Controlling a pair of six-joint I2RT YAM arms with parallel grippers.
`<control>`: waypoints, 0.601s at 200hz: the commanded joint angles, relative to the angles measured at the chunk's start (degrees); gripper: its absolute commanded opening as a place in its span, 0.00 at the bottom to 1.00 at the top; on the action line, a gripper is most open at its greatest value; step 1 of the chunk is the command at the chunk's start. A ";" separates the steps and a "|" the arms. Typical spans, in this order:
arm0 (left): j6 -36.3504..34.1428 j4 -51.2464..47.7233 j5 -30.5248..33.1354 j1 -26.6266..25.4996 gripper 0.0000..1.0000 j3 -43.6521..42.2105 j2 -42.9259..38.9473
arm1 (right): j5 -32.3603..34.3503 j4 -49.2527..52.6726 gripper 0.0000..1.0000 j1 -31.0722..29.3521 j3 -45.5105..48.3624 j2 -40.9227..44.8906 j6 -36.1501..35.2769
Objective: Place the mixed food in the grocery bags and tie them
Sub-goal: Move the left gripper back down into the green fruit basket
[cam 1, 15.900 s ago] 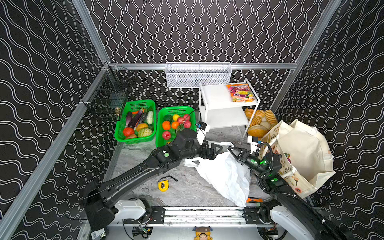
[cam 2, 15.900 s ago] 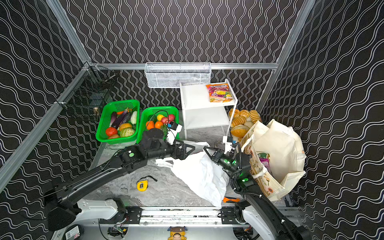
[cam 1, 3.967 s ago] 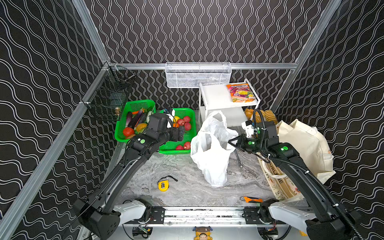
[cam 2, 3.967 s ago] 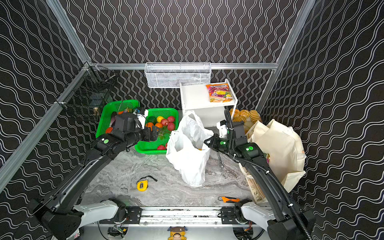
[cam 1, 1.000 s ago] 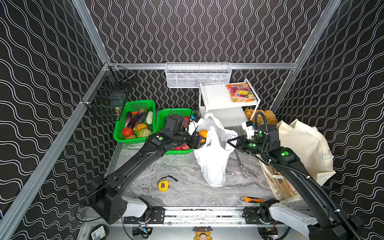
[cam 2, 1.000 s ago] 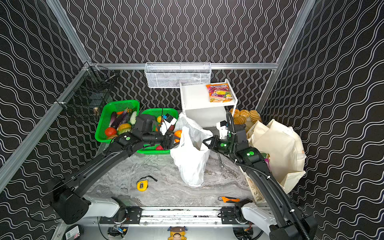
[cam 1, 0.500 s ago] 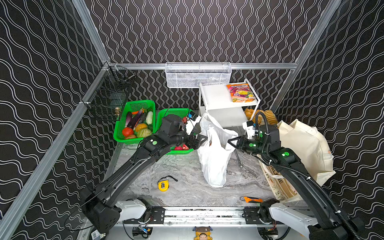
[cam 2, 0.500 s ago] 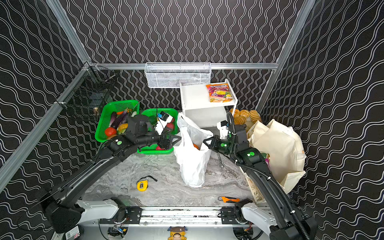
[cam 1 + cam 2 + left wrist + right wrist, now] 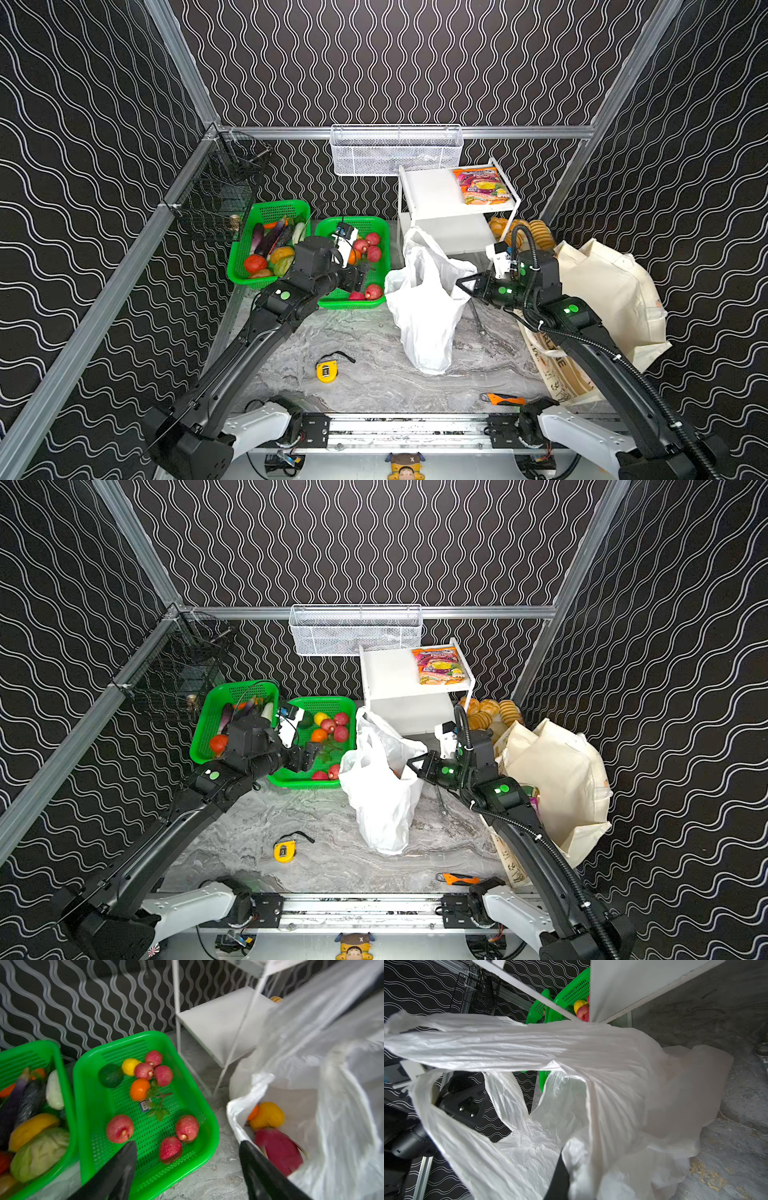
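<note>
The right jaws pinch the rim of the white plastic bag [image 9: 424, 316], mid-table, lifting its mouth open so fruit can drop in. The bag stands roughly upright, long axis vertical, mouth tipped toward the green basket [image 9: 353, 305]. The left jaws hang wide and empty over the basket's red fruits [image 9: 120, 1128], ready to pick. A dragon fruit [image 9: 278, 1151] lies inside the bag.

thin white plastic handle bag [image 9: 424, 324] is standing mid-way along the grey marble bench [image 9: 374, 345] | pink toy dragon fruit [image 9: 278, 1153] and yellow toy fruit [image 9: 268, 1115] are lying in it | two green plastic mesh baskets [image 9: 349, 305] are sitting left of it, by the back-left corner | cream cloth tote [image 9: 611, 282] is slumping at the right edge | yellow tape measure [image 9: 327, 371] is lying near the front edge
</note>
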State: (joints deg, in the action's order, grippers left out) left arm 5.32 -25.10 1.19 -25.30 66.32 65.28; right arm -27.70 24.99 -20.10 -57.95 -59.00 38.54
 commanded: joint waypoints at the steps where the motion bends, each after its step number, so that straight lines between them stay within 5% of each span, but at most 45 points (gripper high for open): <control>1: 7.17 0.91 1.71 4.46 0.71 -0.09 1.55 | -0.04 -2.23 0.00 0.06 -0.05 0.30 -0.47; 39: 10.50 -5.41 -6.53 11.28 0.70 5.48 14.99 | -1.51 -3.28 0.00 0.01 0.03 0.29 -0.74; 71: 10.18 -7.64 -7.41 12.76 0.77 10.76 26.70 | -3.13 -4.47 0.00 0.04 0.38 0.42 -0.93; 120: 7.39 -16.48 1.69 13.28 0.77 21.79 42.18 | -2.69 -3.72 0.00 0.03 0.21 0.73 -1.46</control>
State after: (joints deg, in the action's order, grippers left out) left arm 14.72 -35.68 -2.85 -12.08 84.73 103.39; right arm -29.78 23.29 -20.10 -57.69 -58.59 37.89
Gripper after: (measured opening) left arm 0.775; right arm 0.064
